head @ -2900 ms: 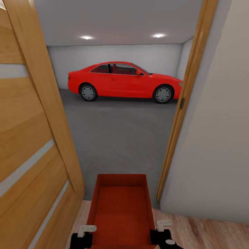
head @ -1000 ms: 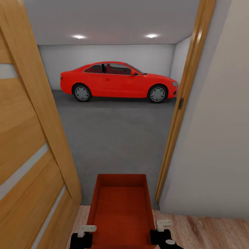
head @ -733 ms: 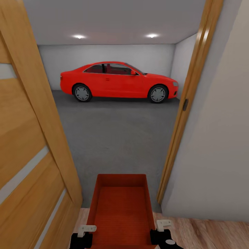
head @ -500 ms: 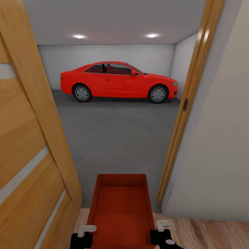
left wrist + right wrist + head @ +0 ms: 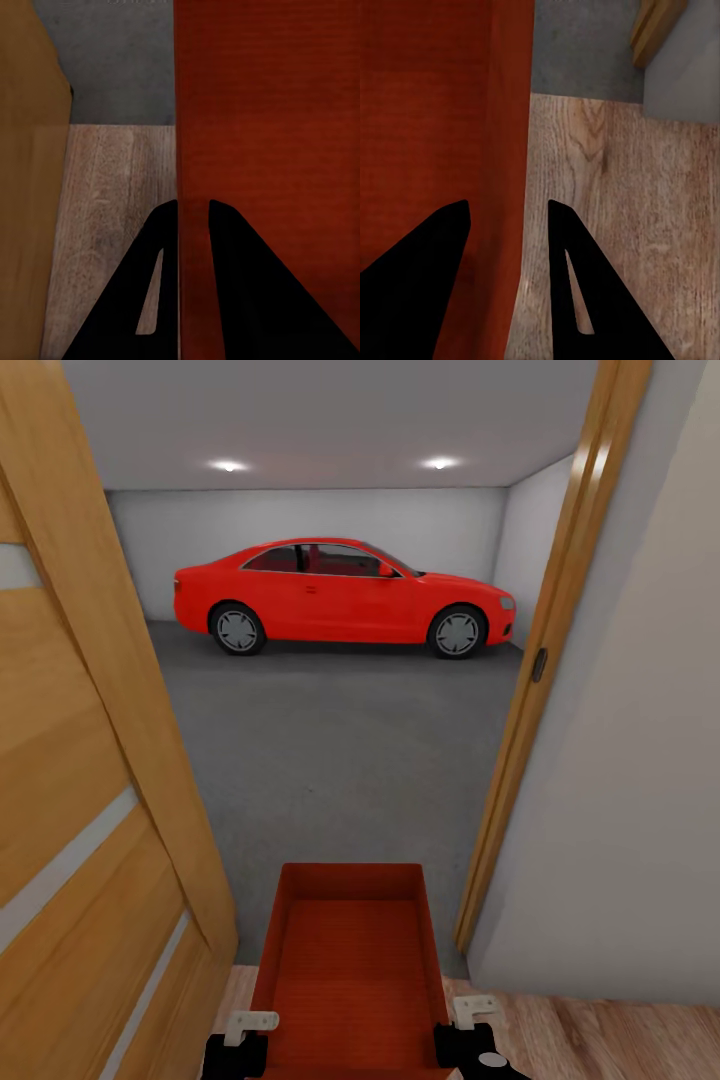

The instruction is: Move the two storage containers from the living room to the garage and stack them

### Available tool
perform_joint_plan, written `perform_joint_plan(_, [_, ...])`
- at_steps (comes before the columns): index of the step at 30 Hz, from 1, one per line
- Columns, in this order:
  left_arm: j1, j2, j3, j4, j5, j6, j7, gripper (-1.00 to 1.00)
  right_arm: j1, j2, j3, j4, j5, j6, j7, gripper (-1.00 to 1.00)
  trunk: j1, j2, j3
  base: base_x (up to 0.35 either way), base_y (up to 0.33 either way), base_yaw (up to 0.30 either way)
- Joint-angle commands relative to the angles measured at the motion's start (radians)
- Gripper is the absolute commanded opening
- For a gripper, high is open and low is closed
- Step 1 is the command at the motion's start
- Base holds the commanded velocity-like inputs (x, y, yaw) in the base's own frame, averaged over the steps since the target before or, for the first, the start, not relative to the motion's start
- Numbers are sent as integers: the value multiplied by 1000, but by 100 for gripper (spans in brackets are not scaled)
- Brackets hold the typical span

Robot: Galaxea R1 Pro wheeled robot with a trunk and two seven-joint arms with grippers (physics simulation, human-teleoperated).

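— Head view check: where's the bin (image 5: 348, 960)?

— Carried low in front, at the garage doorway. Left claw (image 5: 193, 217) clamped on one side wall, right claw (image 5: 506, 214) straddling the other, seemingly gripping.

— Progress?

— Partway: nothing set on the concrete floor (image 5: 340, 750) yet.

— Changes?

— Door frame (image 5: 550, 640) slid rightward; camera moved.

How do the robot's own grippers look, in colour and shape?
In the head view, the left gripper and the right gripper have black housings with off-white bracket-like pieces. The right housing has a pale round cap. In the wrist views, the fingers are plain black and taper to points.
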Motion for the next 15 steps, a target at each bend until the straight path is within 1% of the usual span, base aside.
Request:
perform_joint_plan(1, [-1, 0, 29, 0, -9, -4, 14, -100, -1, 0, -1, 1, -3, -3, -9, -100, 0, 0, -1, 198, 0, 0])
perform_joint_plan(4, [-1, 0, 29, 0, -9, -4, 14, -100, -1, 0, -1, 1, -3, -3, -9, -100, 0, 0, -1, 216, 0, 0])
perform_joint_plan(6, [-1, 0, 29, 0, -9, -4, 14, -100, -1, 0, -1, 1, -3, -3, -9, -100, 0, 0, -1, 118, 0, 0])
perform_joint_plan(15, [-1, 0, 29, 0, -9, -4, 14, -100, -1, 0, -1, 1, -3, -3, -9, -100, 0, 0, -1, 24, 0, 0])
